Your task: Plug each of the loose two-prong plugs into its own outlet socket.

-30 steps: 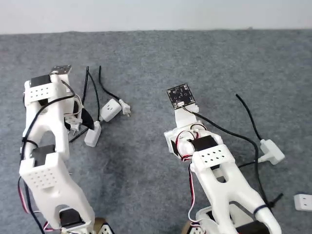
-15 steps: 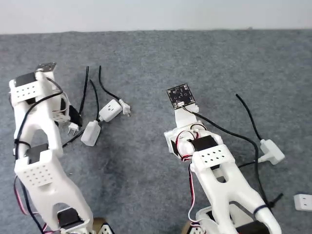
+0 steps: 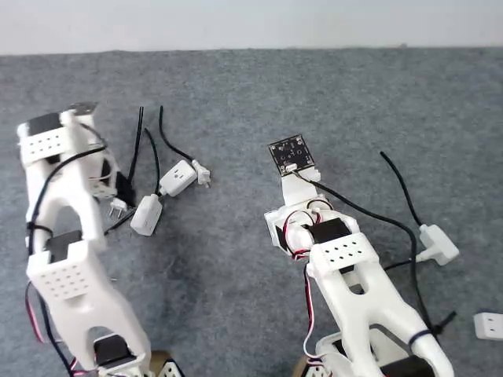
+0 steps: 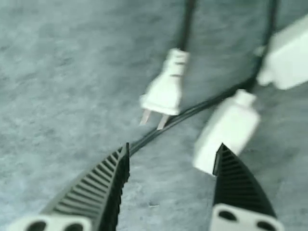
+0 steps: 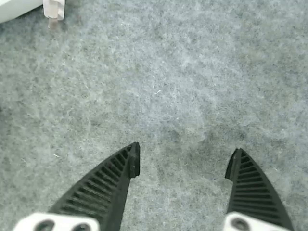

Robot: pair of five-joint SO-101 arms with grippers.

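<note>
Jaws on both my arms stand open, empty. My left jaws hover near a two-prong plug [image 4: 164,91]; closing could, I judge, catch the black cable [image 4: 192,111] beside its prongs instead.

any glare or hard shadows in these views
High view: even light, no glare on the grey mat, shadows faint. Left wrist view: soft shadow under the loose plug. Right wrist view: faint darker patch on the mat ahead of the right gripper.

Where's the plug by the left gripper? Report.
At the high view's left, the plug lies just ahead of the left gripper, prongs toward it, beside a white socket.
</note>
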